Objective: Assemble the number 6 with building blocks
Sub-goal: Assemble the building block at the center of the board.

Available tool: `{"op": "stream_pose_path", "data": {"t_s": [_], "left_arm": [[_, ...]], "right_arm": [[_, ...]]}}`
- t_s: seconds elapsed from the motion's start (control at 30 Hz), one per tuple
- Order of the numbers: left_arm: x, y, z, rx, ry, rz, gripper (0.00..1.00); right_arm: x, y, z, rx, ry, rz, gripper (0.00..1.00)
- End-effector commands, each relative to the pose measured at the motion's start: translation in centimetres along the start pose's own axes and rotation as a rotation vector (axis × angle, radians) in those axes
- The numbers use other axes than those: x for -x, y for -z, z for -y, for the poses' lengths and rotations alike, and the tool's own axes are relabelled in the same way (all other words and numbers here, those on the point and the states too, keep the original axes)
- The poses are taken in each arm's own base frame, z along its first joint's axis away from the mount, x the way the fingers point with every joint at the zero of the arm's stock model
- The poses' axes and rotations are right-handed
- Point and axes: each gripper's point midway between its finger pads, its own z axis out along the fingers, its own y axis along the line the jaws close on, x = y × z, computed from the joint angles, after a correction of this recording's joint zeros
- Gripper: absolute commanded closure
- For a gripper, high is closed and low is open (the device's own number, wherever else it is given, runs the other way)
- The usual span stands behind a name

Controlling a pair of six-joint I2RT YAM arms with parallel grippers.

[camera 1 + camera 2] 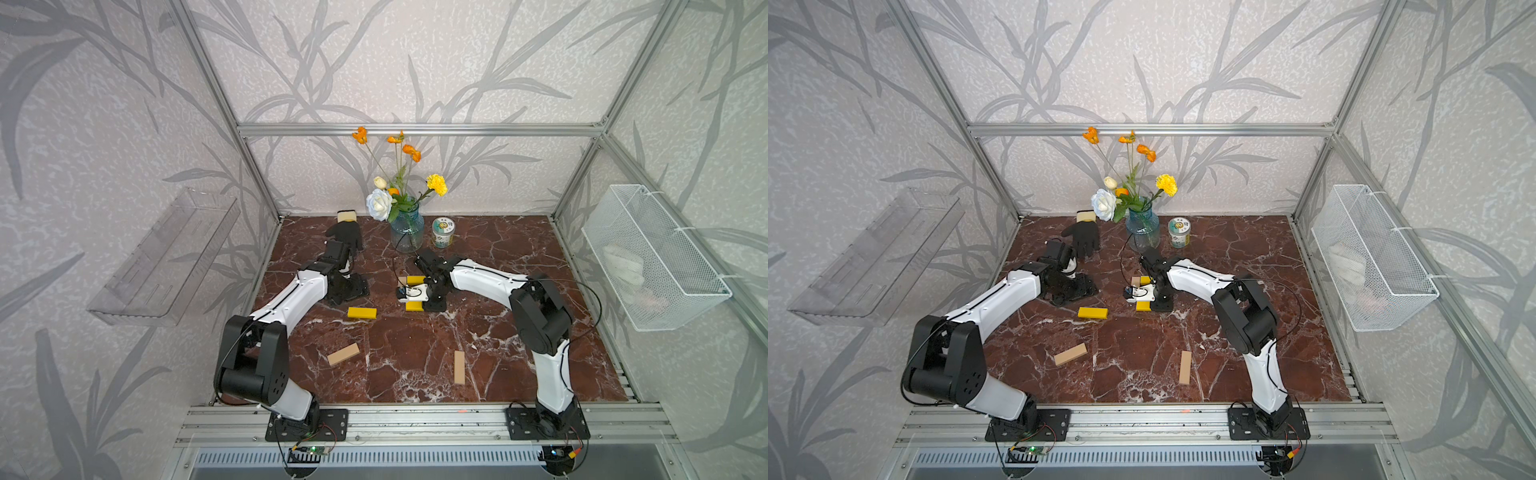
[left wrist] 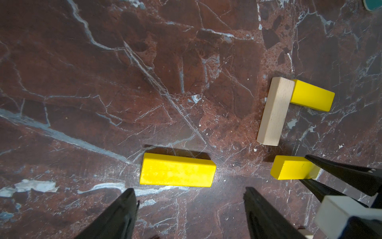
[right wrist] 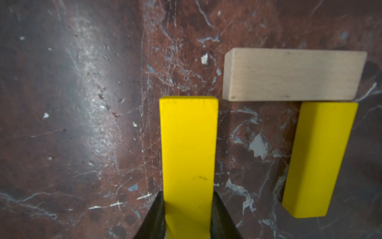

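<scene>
Right gripper (image 3: 187,194) clamps one end of a yellow block (image 3: 188,140), just beside a tan block (image 3: 293,75) that touches a second yellow block (image 3: 320,159). Left gripper (image 2: 189,191) gapes wide and empty near a loose yellow block (image 2: 176,172). Red marble table (image 1: 415,353), leaf-patterned walls (image 1: 415,62).

I see a red-brown marble table (image 1: 415,374). At its back stands the glass vase (image 1: 407,230), with a small jar (image 1: 443,232) just beside it and a black glove (image 1: 347,235) near its other side. In front of the vase a tan block (image 2: 273,111) touches a yellow block (image 2: 312,95) at a right angle. A second yellow block (image 3: 188,144) is close by them; I cannot tell if it rests on the table. A loose yellow block (image 1: 362,313) lies further from the vase. A slanted tan block (image 1: 343,354) and a straight tan block (image 1: 459,367) lie farthest from it.
</scene>
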Motion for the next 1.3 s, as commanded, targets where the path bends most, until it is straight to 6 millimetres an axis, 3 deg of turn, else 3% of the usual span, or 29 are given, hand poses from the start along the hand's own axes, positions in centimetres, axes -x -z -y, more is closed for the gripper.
{"op": "stream_pose_path", "data": {"t_s": [0.0,0.57,1.0,1.27], "left_arm": [[0.1,0.2,0.2,-0.018,-0.009,0.006,0.17],[0.6,0.2,0.0,-0.015,0.007,0.01,0.17],[0.5,0.0,-0.5,-0.005,0.018,0.007,0.17],[0.3,-0.4,-0.7,-0.007,0.024,-0.007,0.17]], "right_arm": [[-0.3,0.4,0.3,0.022,-0.009,-0.003,1.0],[-0.8,-1.6,1.3,0.044,-0.016,-0.032,1.0],[-1.4,-2.0,1.4,0.08,-0.012,-0.058,1.0],[-2.5,-2.5,1.1,0.096,-0.014,-0.105,0.82]]}}
